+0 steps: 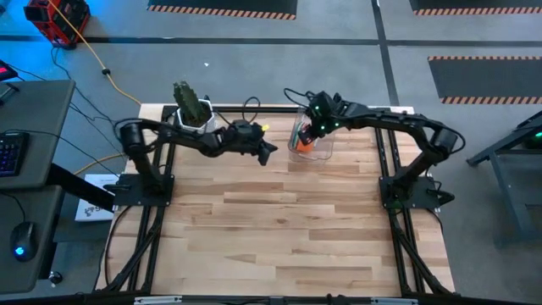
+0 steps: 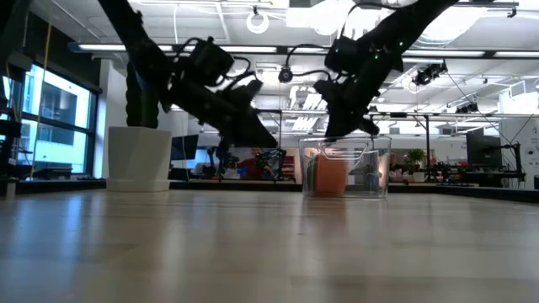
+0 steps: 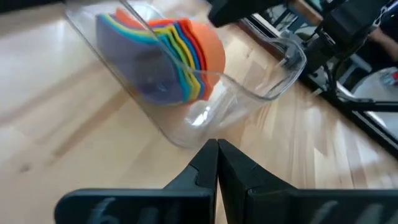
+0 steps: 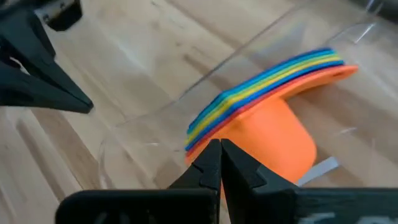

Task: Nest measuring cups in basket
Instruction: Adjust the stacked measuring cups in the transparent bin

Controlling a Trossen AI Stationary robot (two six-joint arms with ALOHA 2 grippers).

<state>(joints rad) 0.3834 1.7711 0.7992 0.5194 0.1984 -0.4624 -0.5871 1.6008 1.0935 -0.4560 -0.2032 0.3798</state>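
Right pincer (image 1: 306, 138) shut above basket (image 1: 317, 151)

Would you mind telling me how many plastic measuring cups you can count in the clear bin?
6 coloured plastic measuring cups show, all nested in one stack inside the clear plastic bin; more may be hidden within.

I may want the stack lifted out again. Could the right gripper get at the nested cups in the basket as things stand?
Probably yes: the right gripper, shut, hangs right over the open-topped basket, with nothing between it and the nested cups.
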